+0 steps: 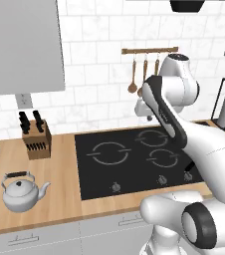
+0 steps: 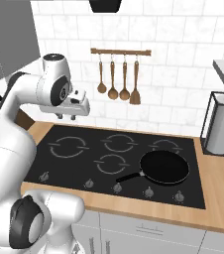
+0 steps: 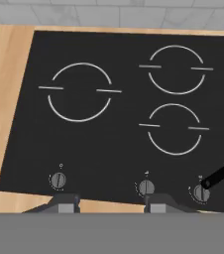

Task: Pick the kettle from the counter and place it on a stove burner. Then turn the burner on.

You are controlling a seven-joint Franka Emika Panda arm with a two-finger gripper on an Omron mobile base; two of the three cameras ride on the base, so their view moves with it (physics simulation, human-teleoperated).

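The silver-white kettle (image 1: 20,192) with its black arched handle stands upright on the wood-grain counter (image 1: 62,172), left of the black hob and in front of the knife block. The largest stove burner (image 1: 108,153) (image 2: 68,147) (image 3: 79,92) is the leftmost ring on the hob, and it is bare. My gripper (image 1: 145,115) (image 2: 67,117) (image 3: 109,203) hangs open and empty high above the hob, pointing down. It is far to the right of the kettle.
A black frying pan (image 2: 163,166) lies on the hob's right side, its handle (image 3: 222,173) reaching toward the front knobs (image 3: 58,180). A knife block (image 1: 36,139) stands behind the kettle. A paper-towel holder (image 2: 220,126) is at the far right. Wooden utensils (image 2: 118,74) hang on the wall.
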